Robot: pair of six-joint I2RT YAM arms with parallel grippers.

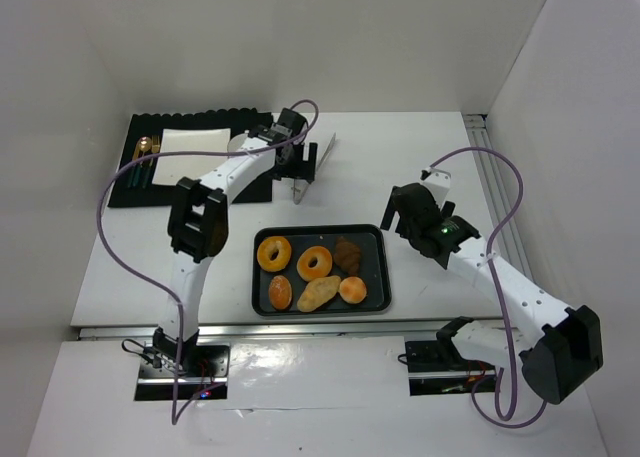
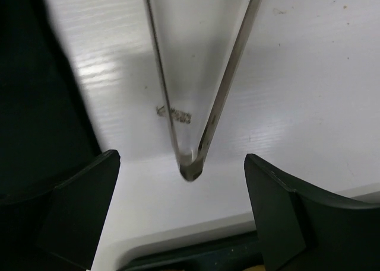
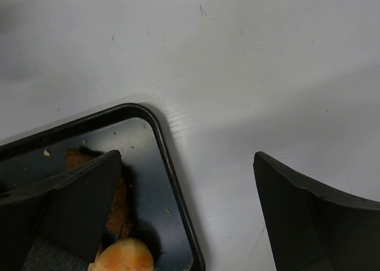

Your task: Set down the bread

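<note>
So, to the left of the left hand [image 1: 305,163] lies one black mat [image 1: 125,192] carrying one white napkin [image 1: 193,150] and some cutlery, too small to count. The left arm stretches far out from its base, elbow raised, wrist turned down toward the surface [image 1: 420,152]. Its fingers [image 2: 77,211] stand wide apart, holding nothing. They sit either side of the joined end of one pair of tongs [image 2: 189,167], without touching it.

Nearer the bases than that hand, and well apart from it, sits one black tray [image 1: 378,277] with six baked pieces. There are two rings, three holeless rolls [image 1: 352,290] and one dark brown piece [image 1: 349,254]. The bread [image 1: 315,263] lies in the tray's far row, just right of the other ring [image 1: 275,253]; the two look nearly alike.

The right arm bends back over its base, and the right hand [image 3: 187,158] hovers at the tray's far right corner, to the right of the bread. Its fingers are spread and empty, one over the tray corner [image 3: 163,131], the other over bare surface.
</note>
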